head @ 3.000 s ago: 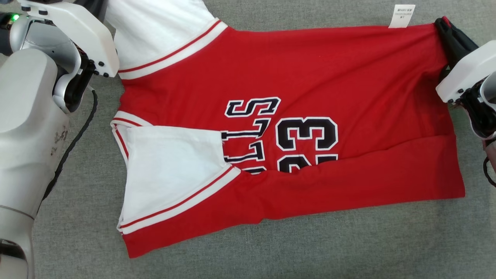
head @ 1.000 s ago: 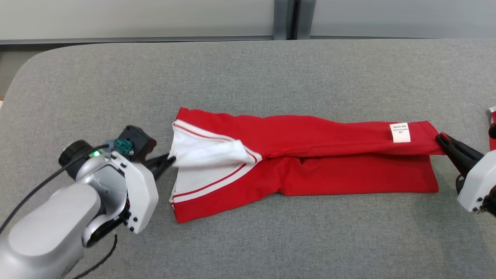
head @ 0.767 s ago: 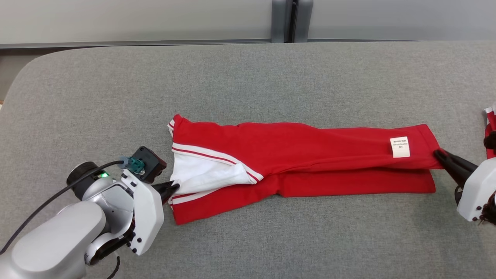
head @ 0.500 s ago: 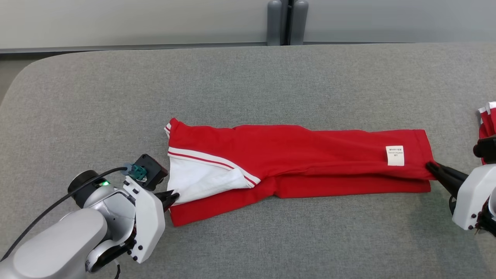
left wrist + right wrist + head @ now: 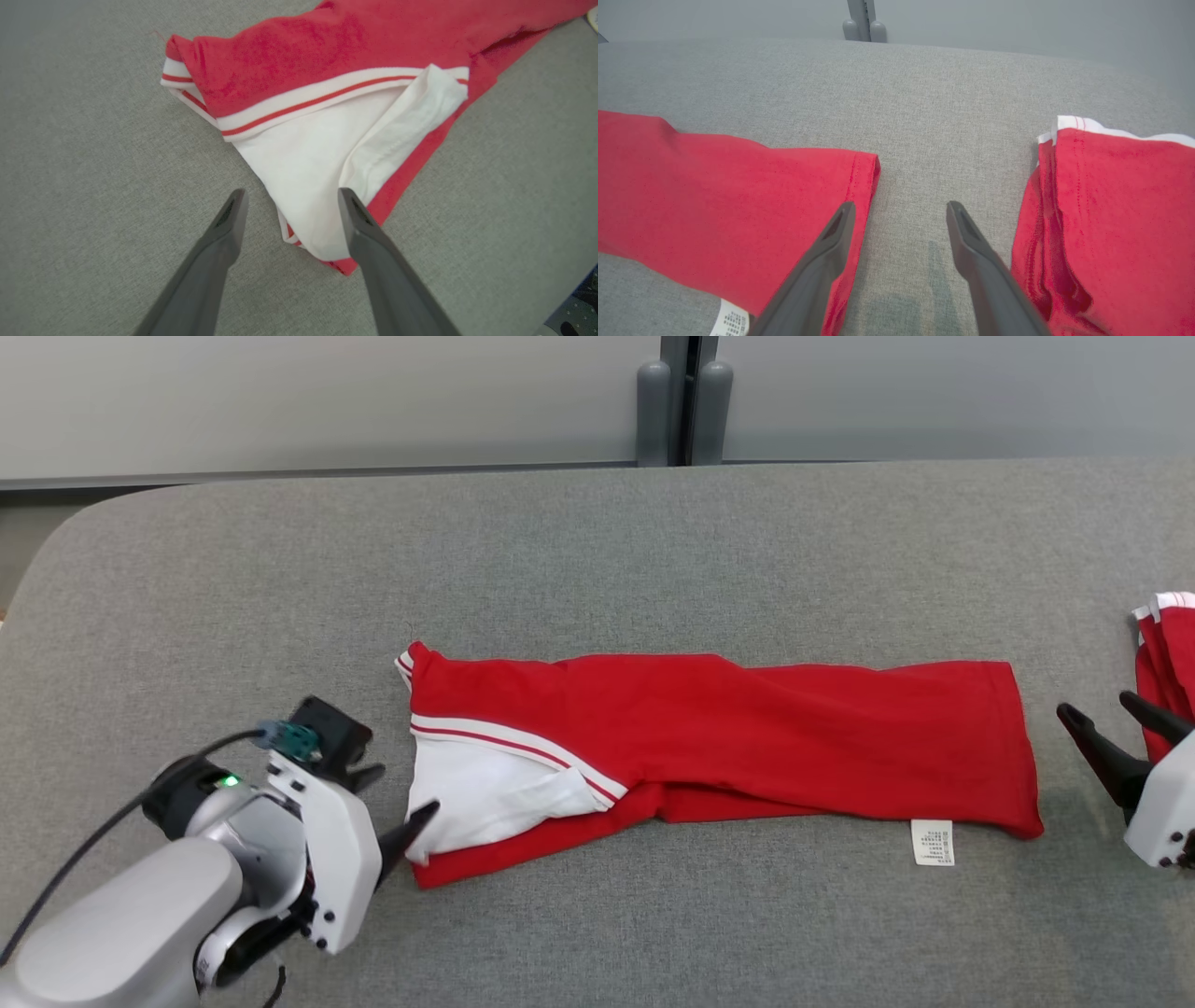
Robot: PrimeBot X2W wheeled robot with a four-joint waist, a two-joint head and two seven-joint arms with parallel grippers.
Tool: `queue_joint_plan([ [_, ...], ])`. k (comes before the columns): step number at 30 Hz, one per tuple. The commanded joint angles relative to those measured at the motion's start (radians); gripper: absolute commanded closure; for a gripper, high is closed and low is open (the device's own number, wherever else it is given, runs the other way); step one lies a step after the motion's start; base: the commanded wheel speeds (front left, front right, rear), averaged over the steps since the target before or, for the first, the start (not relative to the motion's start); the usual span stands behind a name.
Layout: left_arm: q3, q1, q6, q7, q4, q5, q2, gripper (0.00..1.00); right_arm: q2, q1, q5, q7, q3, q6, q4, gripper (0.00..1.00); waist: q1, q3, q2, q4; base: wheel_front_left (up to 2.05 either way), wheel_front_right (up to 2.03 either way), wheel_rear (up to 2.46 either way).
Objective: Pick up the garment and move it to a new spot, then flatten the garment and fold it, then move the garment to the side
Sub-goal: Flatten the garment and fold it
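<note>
The garment (image 5: 728, 728) is seen folded into a long red band across the middle of the head view, flat on the grey table (image 5: 597, 551), with its white panel at the band's left end. Half a second ago both ends were pinched and the top layer was held slightly raised. Now both ends have been let go and the top layer has dropped onto the lower one.

The left gripper (image 5: 406, 791), at the lower left, is spread wide and released. In the left wrist view (image 5: 292, 191) the white corner of the garment (image 5: 327, 51) is seen between and under its fingers. Whether fabric is touched cannot be told.

The right gripper (image 5: 1095, 705), at the right edge, is likewise opened and empty, and it has been drawn a little clear of the hem. In the right wrist view (image 5: 901, 204) bare table is seen between its fingers, with the garment's (image 5: 714, 196) hem at the left finger.

The label (image 5: 933, 842), earlier lying on the red near the right end, is now flipped off the lower edge onto the table. It is also seen at the bottom left of the right wrist view (image 5: 731, 322).

A second red garment (image 5: 1167, 653) is bunched at the right edge, just behind the right gripper, and it is seen to the right of the fingers in the wrist view (image 5: 1111, 210).
</note>
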Motion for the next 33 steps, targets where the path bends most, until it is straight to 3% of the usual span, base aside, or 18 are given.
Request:
queue_joint_plan([
  [1, 0.019, -0.005, 0.013, -0.019, 0.004, -0.006, 0.002, 0.00, 0.017, -0.006, -0.002, -0.025, -0.012, -0.002, 0.002, 0.00, 0.0000, -0.007, 0.0000, 0.001, 0.00, 0.00, 0.00],
  [5, 0.088, -0.018, 0.060, -0.121, 0.018, -0.018, -0.013, 0.00, 0.042, -0.009, -0.013, -0.126, -0.054, -0.002, 0.028, 0.00, 0.0000, -0.027, 0.0000, 0.004, 0.00, 0.00, 0.00],
  [10, 0.205, 0.006, 0.127, -0.325, 0.041, -0.052, -0.064, 0.00, 0.100, -0.002, -0.051, -0.233, -0.113, -0.001, 0.035, 0.00, 0.0000, -0.044, 0.0000, 0.007, 0.00, 0.00, 0.00],
  [14, 0.289, 0.041, 0.155, -0.492, 0.064, -0.082, -0.116, 0.00, 0.150, 0.020, -0.104, -0.252, -0.244, -0.001, 0.011, 0.00, 0.0000, -0.054, 0.0000, 0.011, 0.00, 0.00, 0.00],
  [19, 0.392, 0.097, 0.152, -0.598, 0.077, -0.045, -0.176, 0.00, 0.254, 0.143, -0.322, -0.250, -0.521, -0.001, -0.090, 0.00, 0.0000, -0.060, 0.0000, 0.016, 0.00, 0.00, 0.00],
  [24, 0.636, 0.236, 0.152, -0.601, 0.035, 0.132, -0.297, 0.00, 0.384, 0.299, -0.542, -0.250, -0.753, -0.001, -0.205, 0.00, 0.0000, -0.068, 0.0000, 0.021, 0.00, 0.00, 0.00],
  [28, 0.754, 0.385, 0.100, -0.600, 0.017, 0.293, -0.398, 0.00, 0.463, 0.390, -0.663, -0.250, -0.830, -0.001, -0.254, 0.00, 0.0000, -0.075, 0.0000, 0.015, 0.00, 0.00, 0.00],
  [33, 0.880, 0.508, 0.029, -0.599, 0.032, 0.421, -0.531, 0.00, 0.530, 0.466, -0.730, -0.250, -0.889, -0.001, -0.276, 0.00, 0.0000, -0.070, 0.0000, 0.023, 0.00, 0.00, 0.00],
])
